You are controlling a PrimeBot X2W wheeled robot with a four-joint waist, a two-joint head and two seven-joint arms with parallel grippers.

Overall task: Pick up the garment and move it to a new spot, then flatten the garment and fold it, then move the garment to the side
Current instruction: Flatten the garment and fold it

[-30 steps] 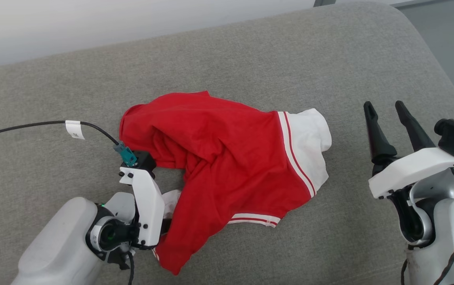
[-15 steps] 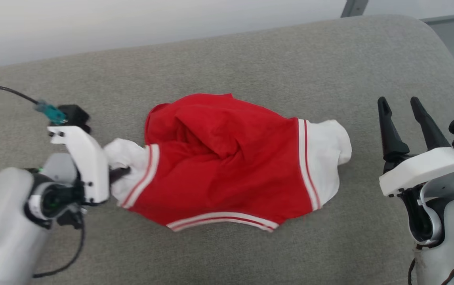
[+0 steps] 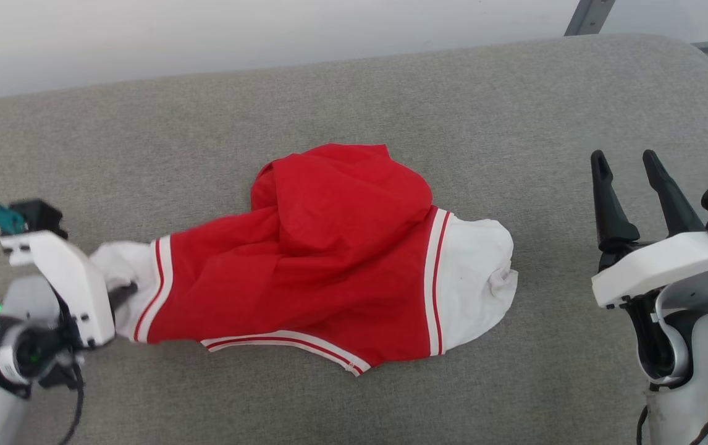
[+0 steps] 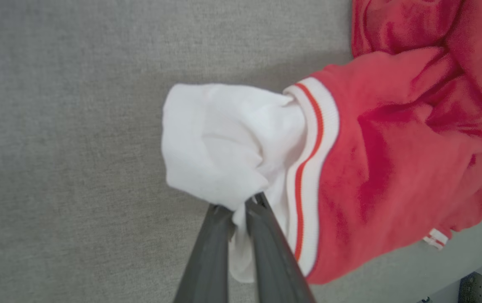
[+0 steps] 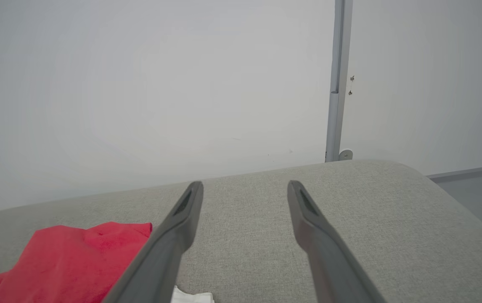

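The garment (image 3: 329,272), a red jersey shirt with white sleeves and red-white striped trim, lies rumpled across the middle of the grey cushion (image 3: 354,99). My left gripper (image 3: 128,289) is shut on the white left sleeve (image 4: 220,139), at the shirt's left end. In the left wrist view the two dark fingers (image 4: 207,252) pinch the white cloth's lower edge, the gripper (image 4: 239,205) closed tight. My right gripper (image 3: 627,164) stands open above the cushion to the right of the shirt, fingers (image 5: 304,202) apart with nothing between them (image 5: 245,185). The shirt's lettering is hidden.
The grey cushion's rounded right edge (image 3: 706,68) drops off past my right gripper. A pale wall (image 5: 140,84) with a thin metal post (image 5: 335,84) stands behind the cushion. Bare cushion lies in front of and behind the shirt.
My left gripper has pulled the white sleeve out to the left, stretching the shirt wider along the cushion. The head camera has also shifted. The right gripper stays open in place.
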